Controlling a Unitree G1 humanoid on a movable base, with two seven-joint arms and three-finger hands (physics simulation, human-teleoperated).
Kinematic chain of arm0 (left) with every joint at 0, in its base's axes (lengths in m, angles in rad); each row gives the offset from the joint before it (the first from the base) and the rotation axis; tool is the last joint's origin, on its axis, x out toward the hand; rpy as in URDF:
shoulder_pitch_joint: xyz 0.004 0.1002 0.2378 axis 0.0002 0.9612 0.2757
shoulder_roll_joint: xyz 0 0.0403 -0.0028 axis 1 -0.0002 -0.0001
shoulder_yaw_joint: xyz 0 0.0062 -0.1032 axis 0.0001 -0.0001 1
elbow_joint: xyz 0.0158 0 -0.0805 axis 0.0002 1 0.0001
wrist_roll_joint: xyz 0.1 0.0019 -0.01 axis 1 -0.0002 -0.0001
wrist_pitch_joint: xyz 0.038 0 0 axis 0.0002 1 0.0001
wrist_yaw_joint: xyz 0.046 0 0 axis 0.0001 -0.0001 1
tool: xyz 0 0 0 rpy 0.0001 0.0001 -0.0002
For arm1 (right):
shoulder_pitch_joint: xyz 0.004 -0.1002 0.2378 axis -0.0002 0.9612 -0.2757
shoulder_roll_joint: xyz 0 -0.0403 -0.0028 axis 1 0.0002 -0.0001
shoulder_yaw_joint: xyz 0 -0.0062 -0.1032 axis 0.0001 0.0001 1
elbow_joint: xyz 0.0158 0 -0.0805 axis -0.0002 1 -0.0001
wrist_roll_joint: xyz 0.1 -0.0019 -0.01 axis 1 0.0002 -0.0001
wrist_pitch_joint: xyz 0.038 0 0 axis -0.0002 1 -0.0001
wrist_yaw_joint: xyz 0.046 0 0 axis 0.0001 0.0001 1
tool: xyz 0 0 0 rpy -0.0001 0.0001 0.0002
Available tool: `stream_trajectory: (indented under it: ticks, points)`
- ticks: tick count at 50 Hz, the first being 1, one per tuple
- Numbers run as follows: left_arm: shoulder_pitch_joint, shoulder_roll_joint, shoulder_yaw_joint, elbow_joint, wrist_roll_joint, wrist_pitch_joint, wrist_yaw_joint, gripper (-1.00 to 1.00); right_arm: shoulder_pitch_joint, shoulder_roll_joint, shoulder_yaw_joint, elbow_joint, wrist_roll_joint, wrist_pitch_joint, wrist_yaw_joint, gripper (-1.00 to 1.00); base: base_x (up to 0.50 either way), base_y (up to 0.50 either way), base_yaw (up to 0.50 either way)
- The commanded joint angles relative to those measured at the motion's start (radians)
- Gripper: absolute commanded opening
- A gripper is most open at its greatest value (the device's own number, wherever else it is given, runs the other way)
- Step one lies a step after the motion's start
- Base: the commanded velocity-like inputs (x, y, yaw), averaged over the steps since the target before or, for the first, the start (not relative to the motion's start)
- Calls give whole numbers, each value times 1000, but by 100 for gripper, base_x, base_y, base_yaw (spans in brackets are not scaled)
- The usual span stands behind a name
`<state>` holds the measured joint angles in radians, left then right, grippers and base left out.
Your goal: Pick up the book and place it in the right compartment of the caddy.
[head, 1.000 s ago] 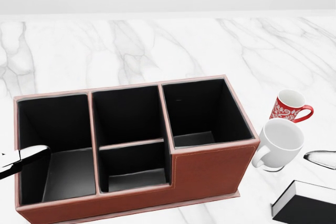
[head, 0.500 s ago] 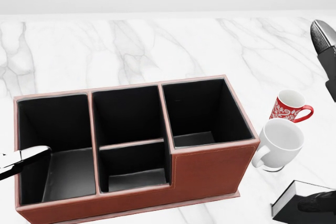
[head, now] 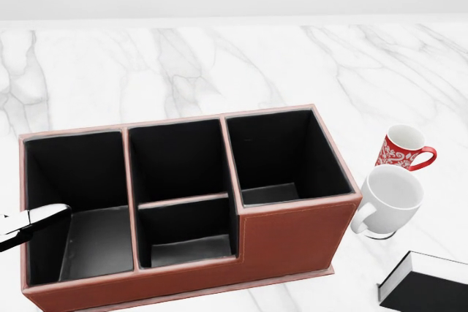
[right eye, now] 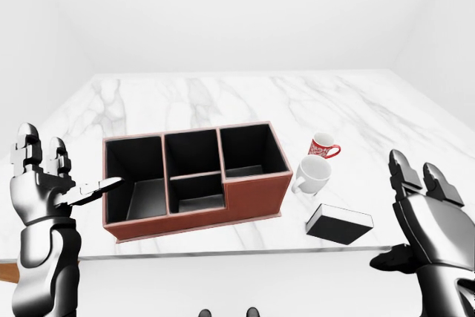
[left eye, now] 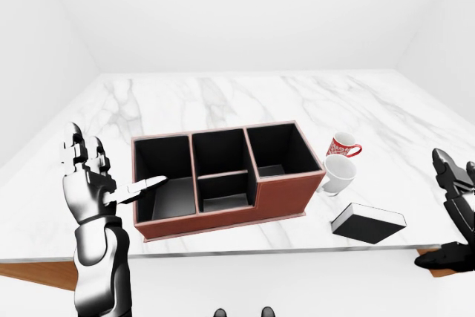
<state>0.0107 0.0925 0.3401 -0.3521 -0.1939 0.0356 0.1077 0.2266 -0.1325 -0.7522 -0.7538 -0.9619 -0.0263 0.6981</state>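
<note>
A black book with white page edges lies flat on the marble table, at the bottom right of the head view, right of the caddy. The reddish-brown caddy has black-lined compartments; its right compartment holds nothing. My left hand is open and held up left of the caddy, with its thumb over the left compartment's rim. My right hand is open and raised to the right of the book, its fingers reaching above the table's near edge in the right-eye view, touching nothing.
A white mug stands against the caddy's right end, with a red patterned mug just above it in the head view. The book lies close below the white mug. The table's near edge runs just below the caddy and book.
Half a second ago my right hand showed at the head view's right edge and over the book; now it is out of that view. The left hand, caddy, mugs and book have not moved.
</note>
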Motion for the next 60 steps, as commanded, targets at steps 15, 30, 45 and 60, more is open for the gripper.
stream_trajectory:
  ticks: [15, 30, 45, 60]
  points:
    - [0, -2, -4, 5, 6, -3, 0, 100, -78, -94, 161, 416, -123, 98, 0, 100, 0, 0, 0]
    - [0, -3, -10, 5, 15, -3, 2, 100, -148, -173, 276, 633, -117, 114, -96, 100, 0, 0, 0]
    - [-5, 1, -13, 22, 14, -13, 2, 100, -183, -215, 318, 714, -128, 114, -135, 100, 0, 0, 0]
    - [0, -3, -15, 13, 17, -9, 1, 100, -214, -234, 347, 776, -140, 114, -169, 100, 0, 0, 0]
